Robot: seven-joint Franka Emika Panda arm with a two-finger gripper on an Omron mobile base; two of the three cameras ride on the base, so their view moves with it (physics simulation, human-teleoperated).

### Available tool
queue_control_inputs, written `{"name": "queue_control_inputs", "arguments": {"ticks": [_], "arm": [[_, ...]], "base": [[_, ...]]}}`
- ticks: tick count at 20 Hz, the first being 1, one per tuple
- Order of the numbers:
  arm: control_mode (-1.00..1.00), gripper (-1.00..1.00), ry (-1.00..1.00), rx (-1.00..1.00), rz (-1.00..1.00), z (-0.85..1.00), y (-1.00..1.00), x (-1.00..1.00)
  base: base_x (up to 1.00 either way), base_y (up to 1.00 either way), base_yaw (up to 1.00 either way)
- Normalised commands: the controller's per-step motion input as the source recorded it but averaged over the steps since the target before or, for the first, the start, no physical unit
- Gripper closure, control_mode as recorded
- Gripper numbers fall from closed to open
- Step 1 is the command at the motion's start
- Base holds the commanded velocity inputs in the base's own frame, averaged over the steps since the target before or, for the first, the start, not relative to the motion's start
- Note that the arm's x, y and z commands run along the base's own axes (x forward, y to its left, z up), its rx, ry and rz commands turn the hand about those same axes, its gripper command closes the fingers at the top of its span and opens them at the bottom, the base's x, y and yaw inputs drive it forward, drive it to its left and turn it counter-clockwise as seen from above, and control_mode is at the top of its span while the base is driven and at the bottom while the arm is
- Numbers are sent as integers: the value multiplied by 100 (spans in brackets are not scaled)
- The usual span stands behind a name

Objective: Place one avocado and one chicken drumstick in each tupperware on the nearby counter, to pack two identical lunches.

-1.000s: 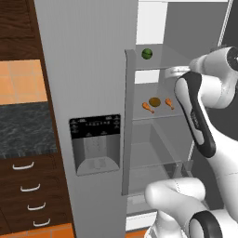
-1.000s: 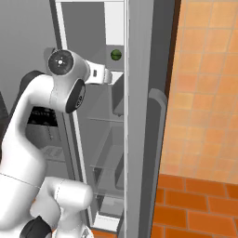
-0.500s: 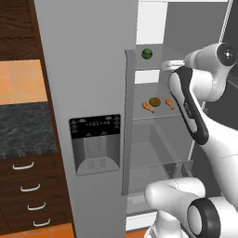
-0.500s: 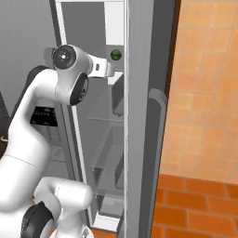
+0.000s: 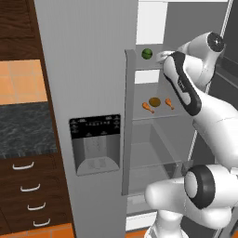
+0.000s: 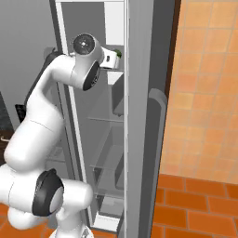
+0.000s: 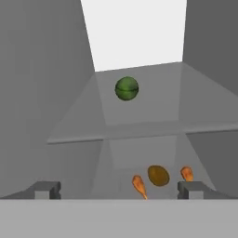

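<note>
A green avocado (image 5: 147,53) (image 7: 126,89) rests on the upper glass shelf of the open fridge. On the shelf below lie a brown avocado (image 5: 154,102) (image 7: 158,175) and two orange chicken drumsticks (image 5: 148,107) (image 5: 169,103), one on each side of it. In the hand view the drumsticks (image 7: 138,185) (image 7: 187,173) show below the upper shelf's front edge. My gripper (image 5: 161,56) (image 6: 115,59) (image 7: 118,190) is open at upper-shelf height, pointing at the green avocado from a short way off, with nothing between its fingers. The counter (image 5: 28,130) lies left of the fridge. The tupperware is out of view.
The grey fridge door with a dispenser panel (image 5: 95,144) stands left of the opening. The other door (image 6: 148,116) hangs open on the right. Dark drawer fronts (image 5: 28,195) run under the counter. Orange tile covers the wall and floor.
The arm has lifted and pushed the hand up and left, closer to the green avocado on the upper shelf. The jaws stay open.
</note>
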Motion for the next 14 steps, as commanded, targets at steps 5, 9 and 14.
{"name": "queue_control_inputs", "arguments": {"ticks": [5,9,14], "arm": [[-100,-100,8,6,13,-18,0,78],[-100,-100,3,1,8,-8,-2,67],[-100,-100,0,0,0,-1,-5,50]], "base": [[0,0,0],[0,0,0],[0,0,0]]}}
